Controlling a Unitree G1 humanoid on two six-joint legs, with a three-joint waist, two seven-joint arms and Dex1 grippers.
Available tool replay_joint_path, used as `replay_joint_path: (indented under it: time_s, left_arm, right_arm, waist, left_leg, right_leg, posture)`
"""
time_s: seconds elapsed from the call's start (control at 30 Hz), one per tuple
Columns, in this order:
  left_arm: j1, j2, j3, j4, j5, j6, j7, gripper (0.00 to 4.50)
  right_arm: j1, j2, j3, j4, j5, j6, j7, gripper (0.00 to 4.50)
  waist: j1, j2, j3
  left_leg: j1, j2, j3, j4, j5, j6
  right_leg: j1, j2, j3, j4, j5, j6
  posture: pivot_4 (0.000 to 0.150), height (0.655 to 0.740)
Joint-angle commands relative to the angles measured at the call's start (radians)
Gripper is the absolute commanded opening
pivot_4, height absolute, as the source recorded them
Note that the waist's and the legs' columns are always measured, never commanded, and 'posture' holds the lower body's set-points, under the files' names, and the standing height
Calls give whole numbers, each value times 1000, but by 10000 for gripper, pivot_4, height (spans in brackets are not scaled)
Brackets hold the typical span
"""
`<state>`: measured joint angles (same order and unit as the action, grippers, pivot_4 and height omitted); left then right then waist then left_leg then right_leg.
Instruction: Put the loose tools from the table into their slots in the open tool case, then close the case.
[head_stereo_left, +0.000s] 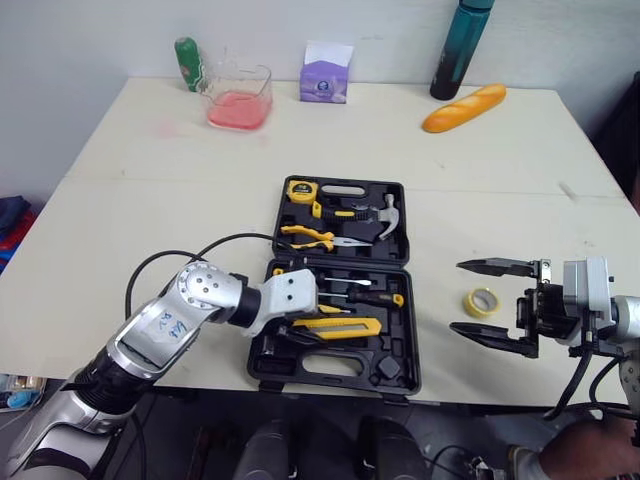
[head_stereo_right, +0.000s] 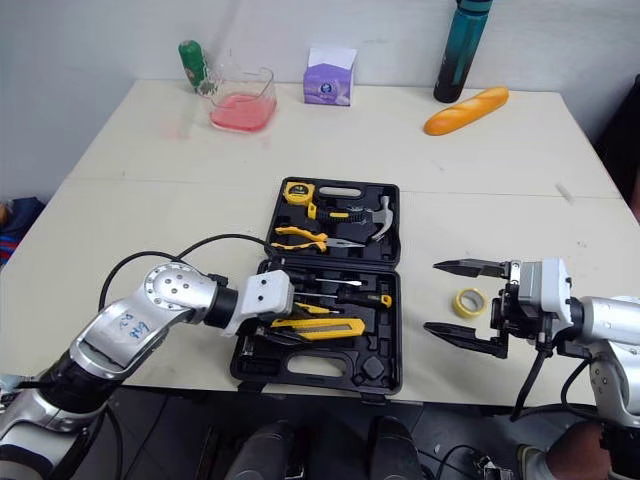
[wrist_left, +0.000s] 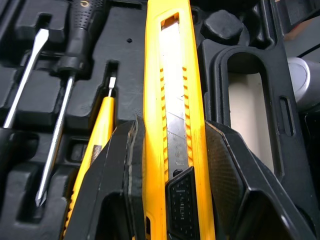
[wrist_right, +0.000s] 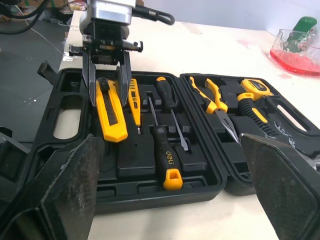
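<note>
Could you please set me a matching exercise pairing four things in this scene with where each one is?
1. utility knife
2. tape roll
3. hammer
4. bread loaf

A. in the far half of the case
B. far right of the table, beside the dark bottle
C. in the case's near half, between the jaws of the left gripper
D. on the table right of the case, by the open jaws of the right gripper

Pairs: 1-C, 2-D, 3-A, 4-B.

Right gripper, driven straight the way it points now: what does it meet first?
Most likely the side wall of the open tool case. The tape roll lies between the open fingers of the right gripper from above, possibly below that line.
</note>
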<state>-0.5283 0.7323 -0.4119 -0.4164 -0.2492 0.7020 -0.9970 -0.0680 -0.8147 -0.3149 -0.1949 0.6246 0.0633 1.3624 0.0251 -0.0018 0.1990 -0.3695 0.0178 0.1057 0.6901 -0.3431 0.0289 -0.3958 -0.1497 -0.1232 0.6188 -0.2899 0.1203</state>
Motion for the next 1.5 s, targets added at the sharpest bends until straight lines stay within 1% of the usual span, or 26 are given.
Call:
replay_joint_path:
  time_s: [0.03,0.23,0.43,0.5,0.53,0.6,0.63,0.67,0.77,0.87,1.0,1.07,1.13,1.23,1.33,1.43,1.47,1.5]
  left_arm:
    - [3,-8,-10,-21,6,16,0,12566]
    - [-2,-18,-24,-23,25,35,7,12566]
    - [3,1,-35,6,51,-6,-18,12566]
    - [4,9,-30,-5,26,14,-44,23061]
    - [4,18,-34,-10,24,6,-60,26603]
    - [6,17,-29,-6,28,-41,-72,35149]
    - [6,12,-22,-3,28,-71,-76,40233]
    - [5,5,-12,1,28,-96,-75,43677]
    - [6,-7,6,9,27,-119,-72,43677]
    - [10,-5,46,6,-8,-158,-108,43677]
    - [31,-21,141,24,-73,-222,-126,43677]
    - [45,-39,195,40,-103,-284,-130,43677]
    - [58,-50,244,50,-141,-297,-132,43677]
    - [98,-68,300,72,-181,-400,-176,43677]
    - [121,-72,300,76,-193,-434,-201,35817]
    - [128,-95,279,79,-185,-448,-187,22296]
    - [133,-106,259,81,-171,-467,-190,18454]
    - [139,-117,240,86,-160,-500,-207,13330]
  right_arm:
    - [7,-25,-36,-24,23,7,2,45000]
    - [15,-36,-39,-6,13,5,14,45000]
    - [16,-29,-31,27,0,-23,27,45000]
    - [22,-26,-36,42,-3,-36,37,45000]
    - [26,-26,-38,48,-3,-44,42,45000]
    - [38,-25,-44,53,1,-56,50,45000]
    - [44,-25,-48,53,3,-60,53,45000]
    - [49,-24,-50,52,6,-63,54,45000]
    - [57,-25,-51,51,10,-71,55,45000]
    - [62,-25,-52,45,13,-72,49,45000]
    - [54,-25,-47,39,10,-70,32,45000]
    - [50,-27,-48,36,9,-68,23,45000]
    - [47,-31,-50,35,11,-64,17,45000]
    - [50,-42,-68,31,16,-57,8,45000]
    - [61,-44,-84,33,12,-59,4,45000]
    - [75,-40,-96,31,11,-61,3,45000]
    - [101,-32,-103,17,13,-68,8,45000]
    - [126,-21,-110,4,15,-76,5,45000]
  waist:
    - [-1,0,0]
    - [-1,0,0]
    - [0,0,0]
    - [-1,0,0]
    - [-1,0,0]
    - [-3,0,0]
    - [-2,0,0]
    - [-1,0,0]
    - [-1,0,0]
    - [-1,0,0]
    - [-2,0,0]
    - [-1,0,0]
    - [-1,0,0]
    - [-1,0,0]
    - [-1,0,0]
    - [1,0,0]
    - [2,0,0]
    - [4,0,0]
  left_leg:
    - [0,0,0,0,0,0]
    - [0,0,0,0,0,0]
    - [0,0,-1,0,0,0]
    - [0,0,-1,0,0,0]
    - [0,0,-1,0,0,0]
    - [0,0,-1,0,0,0]
    - [0,0,-1,0,0,0]
    - [0,0,-1,0,0,0]
    - [0,0,-1,1,0,0]
    - [0,0,-1,2,0,0]
    - [-1,0,-2,2,0,0]
    - [-1,0,-2,2,0,0]
    - [-1,0,-2,3,0,0]
    - [0,1,-3,3,0,0]
    - [-1,0,-3,3,0,0]
    - [0,0,-3,3,0,0]
    - [-1,0,-4,3,0,0]
    - [-1,0,-4,3,0,1]
  right_leg:
    - [0,0,0,0,0,0]
    - [0,0,0,0,0,0]
    - [1,0,-1,0,0,0]
    - [1,0,-1,0,0,0]
    - [1,0,-1,0,0,0]
    - [1,0,-1,0,0,0]
    - [1,0,-1,-1,0,0]
    - [1,0,-2,-1,0,0]
    - [1,0,-2,-1,0,0]
    - [1,0,-2,0,0,0]
    - [1,0,-2,0,0,0]
    - [1,0,-2,0,0,0]
    - [2,0,-3,0,0,0]
    - [2,0,-3,0,0,0]
    - [2,0,-3,0,0,0]
    - [3,0,-4,-1,0,0]
    - [3,-1,-4,-1,0,0]
    - [3,-1,-5,-1,0,0]
  posture:
    - [1500,7400]
    - [1500,7400]
    - [1500,7400]
    - [1500,7400]
    - [1500,7400]
    - [1500,7400]
    - [1500,7400]
    - [1500,7400]
    - [1500,7400]
    - [1500,7400]
    - [1500,7400]
    - [1500,7400]
    - [1500,7400]
    - [1500,7400]
    - [1500,7400]
    - [1500,7400]
    - [1500,7400]
    - [1500,7400]
